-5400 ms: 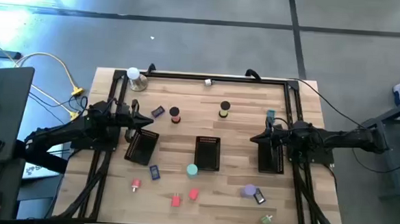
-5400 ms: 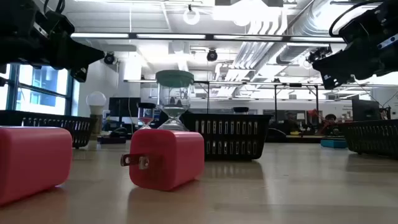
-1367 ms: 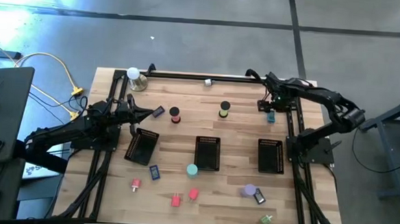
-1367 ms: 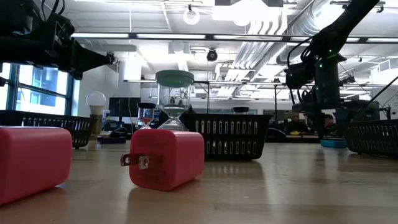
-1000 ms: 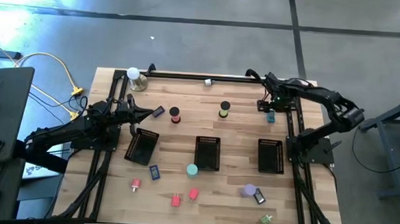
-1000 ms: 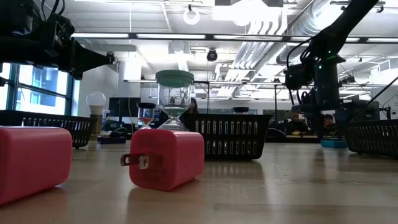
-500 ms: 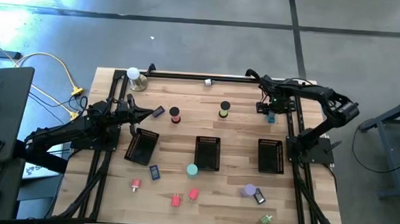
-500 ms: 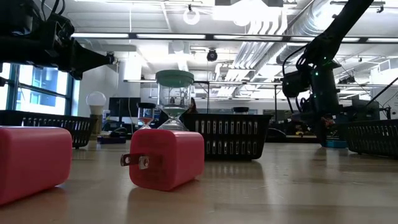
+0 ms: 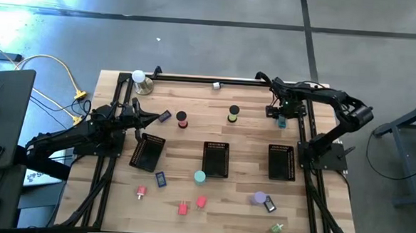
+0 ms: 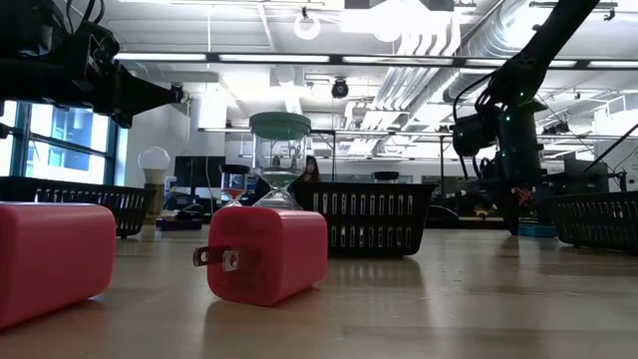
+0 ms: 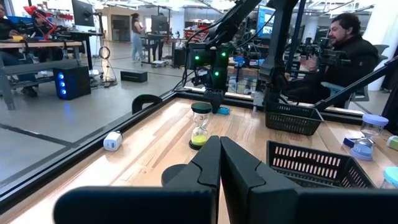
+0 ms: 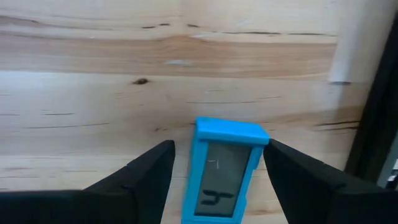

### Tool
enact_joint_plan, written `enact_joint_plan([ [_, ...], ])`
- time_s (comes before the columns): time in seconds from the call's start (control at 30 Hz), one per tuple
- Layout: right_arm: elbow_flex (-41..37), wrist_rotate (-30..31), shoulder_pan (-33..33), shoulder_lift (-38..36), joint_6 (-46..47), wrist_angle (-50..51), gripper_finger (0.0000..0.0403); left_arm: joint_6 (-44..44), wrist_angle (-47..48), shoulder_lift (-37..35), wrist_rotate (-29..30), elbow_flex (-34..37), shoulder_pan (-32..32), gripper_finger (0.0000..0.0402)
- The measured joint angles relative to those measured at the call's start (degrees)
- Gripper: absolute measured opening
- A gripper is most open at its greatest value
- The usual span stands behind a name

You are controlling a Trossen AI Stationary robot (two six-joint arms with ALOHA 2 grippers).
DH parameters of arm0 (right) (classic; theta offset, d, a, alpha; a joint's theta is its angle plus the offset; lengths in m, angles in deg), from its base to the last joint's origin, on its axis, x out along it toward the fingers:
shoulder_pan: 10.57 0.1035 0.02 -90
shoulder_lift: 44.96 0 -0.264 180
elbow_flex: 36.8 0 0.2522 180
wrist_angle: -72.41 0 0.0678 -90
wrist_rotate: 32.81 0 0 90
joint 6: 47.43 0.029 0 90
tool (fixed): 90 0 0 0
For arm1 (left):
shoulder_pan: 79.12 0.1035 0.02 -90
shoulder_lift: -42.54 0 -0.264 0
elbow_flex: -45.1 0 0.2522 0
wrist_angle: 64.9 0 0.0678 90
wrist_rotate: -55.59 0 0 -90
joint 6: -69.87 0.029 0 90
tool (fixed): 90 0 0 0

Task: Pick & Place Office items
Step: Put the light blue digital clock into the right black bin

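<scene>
A small blue timer with a grey screen lies flat on the table near its far right corner. My right gripper hangs over it, pointing down and open, one finger on each long side of the timer; I cannot tell whether either finger touches it. My left gripper waits shut above the left tray. Scattered on the table are red and pink blocks, a teal-capped hourglass, a purple-capped hourglass, dark blue rectangles and small hourglasses.
Three black mesh trays stand in a row mid-table, the middle one and the right one among them. A white ball on a metal base sits at the far left corner. The black frame rail runs close beside the timer.
My right gripper has sunk a little toward the blue timer and shifted slightly toward the table's left, staying open around it. The timer has not moved.
</scene>
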Motion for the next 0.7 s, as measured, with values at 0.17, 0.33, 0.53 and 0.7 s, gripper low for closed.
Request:
enact_joint_plan([
  [0.17,0.06,0.63,0.74,0.51,-0.57,-0.03,0.0189,0.0,0.0,0.0,0.0,0.0,-0.01,0.0001],
  [0.33,-0.66,1.97,1.29,0.52,-1.92,-0.04,0.0132,0.0,0.0,0.0,0.0,0.0,-0.01,0.0001],
  [0.53,-1.09,3.56,2.03,0.53,-3.99,0.5,0.0132,0.0,0.0,0.0,0.0,0.0,0.0,0.0001],
  [0.7,-1.21,3.8,1.99,0.53,-4.61,0.78,0.0141,-0.03,0.0,0.0,-0.01,0.0,0.0,0.0001],
])
